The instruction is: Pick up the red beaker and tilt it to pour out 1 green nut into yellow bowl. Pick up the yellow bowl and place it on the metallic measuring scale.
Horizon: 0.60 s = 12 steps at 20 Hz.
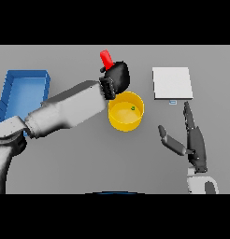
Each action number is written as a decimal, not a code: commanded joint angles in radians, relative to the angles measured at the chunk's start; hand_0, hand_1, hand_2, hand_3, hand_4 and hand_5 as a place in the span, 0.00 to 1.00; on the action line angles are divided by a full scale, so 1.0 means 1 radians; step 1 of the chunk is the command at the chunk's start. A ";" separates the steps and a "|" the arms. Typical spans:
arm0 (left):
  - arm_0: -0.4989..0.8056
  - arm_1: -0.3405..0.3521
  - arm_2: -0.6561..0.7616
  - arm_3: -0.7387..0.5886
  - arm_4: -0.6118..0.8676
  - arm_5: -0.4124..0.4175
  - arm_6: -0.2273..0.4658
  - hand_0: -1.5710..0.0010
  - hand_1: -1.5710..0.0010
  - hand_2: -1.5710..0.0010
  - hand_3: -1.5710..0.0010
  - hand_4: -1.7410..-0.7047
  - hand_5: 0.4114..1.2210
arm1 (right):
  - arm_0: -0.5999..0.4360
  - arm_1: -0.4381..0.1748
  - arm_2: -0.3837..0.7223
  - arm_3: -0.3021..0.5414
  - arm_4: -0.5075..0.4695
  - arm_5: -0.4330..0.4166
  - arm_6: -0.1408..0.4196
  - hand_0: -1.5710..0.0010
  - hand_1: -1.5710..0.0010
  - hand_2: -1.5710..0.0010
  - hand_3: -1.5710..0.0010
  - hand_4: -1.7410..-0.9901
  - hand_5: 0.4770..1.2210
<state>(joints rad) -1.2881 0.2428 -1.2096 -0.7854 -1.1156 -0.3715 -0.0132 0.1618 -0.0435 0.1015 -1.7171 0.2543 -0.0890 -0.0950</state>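
Note:
My left hand (pixel 118 76) is curled round the red beaker (pixel 106 58), holding it above the table just behind the yellow bowl (pixel 126 111). Only the beaker's upper end shows past the hand, and it leans slightly. Inside the bowl lies one small green nut (pixel 132 108). The metallic measuring scale (pixel 172 82) is a flat pale square to the right of the bowl, at the back. My right hand (pixel 194 140) rests open near the front right, fingers straight and pointing toward the scale, thumb spread to the left.
A blue tray (pixel 22 93) stands at the table's left side, partly covered by my left forearm. My left arm crosses from the lower left toward the bowl.

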 commanded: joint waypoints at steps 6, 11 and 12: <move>-0.054 -0.003 -0.088 0.011 -0.040 0.025 -0.039 0.00 0.00 0.00 0.00 0.01 1.00 | 0.003 0.002 0.011 0.000 0.018 -0.005 -0.016 1.00 1.00 1.00 1.00 0.71 0.16; -0.179 0.032 -0.041 0.076 0.003 0.069 -0.085 0.00 0.00 0.00 0.05 0.01 1.00 | -0.005 -0.002 0.006 0.004 0.017 -0.007 -0.023 1.00 1.00 1.00 1.00 0.72 0.15; -0.211 0.048 -0.023 0.087 0.014 0.072 -0.086 0.00 0.00 0.11 0.04 0.06 1.00 | -0.001 0.000 0.007 0.000 0.017 -0.008 -0.028 1.00 1.00 1.00 1.00 0.72 0.15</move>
<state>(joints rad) -1.5012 0.2919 -1.2321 -0.6983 -1.1007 -0.3006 -0.0963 0.1606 -0.0438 0.1089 -1.7170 0.2717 -0.0973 -0.1240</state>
